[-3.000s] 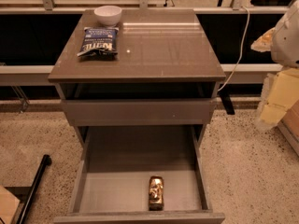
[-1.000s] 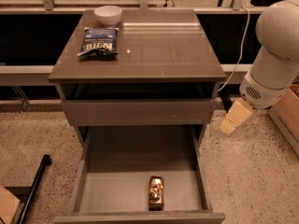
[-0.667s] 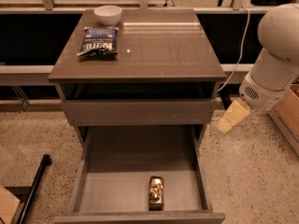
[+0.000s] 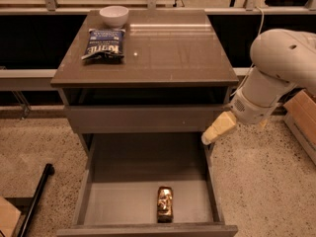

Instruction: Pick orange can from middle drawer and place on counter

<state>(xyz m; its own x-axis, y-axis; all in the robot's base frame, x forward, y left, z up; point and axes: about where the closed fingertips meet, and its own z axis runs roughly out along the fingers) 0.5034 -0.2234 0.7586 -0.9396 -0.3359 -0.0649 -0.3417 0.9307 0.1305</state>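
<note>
The orange can (image 4: 165, 203) lies on its side on the floor of the middle drawer (image 4: 118, 201), near the front edge and a little right of centre. The drawer is pulled fully open. The counter (image 4: 173, 48) tops the cabinet above it. My gripper (image 4: 217, 129) hangs from the white arm (image 4: 276, 78) at the right of the cabinet, level with the upper drawer front and just above the open drawer's right wall. It is up and to the right of the can and holds nothing that I can see.
A white bowl (image 4: 114, 16) and a blue chip bag (image 4: 105, 43) sit at the counter's back left. The shallower drawer front (image 4: 143, 118) is above the open drawer. A black pole (image 4: 37, 196) lies on the floor at left. A cardboard box (image 4: 303, 115) stands at right.
The arm has swung in from the far right and lowered, bringing the gripper left to the cabinet's right side. The can and drawer have not moved.
</note>
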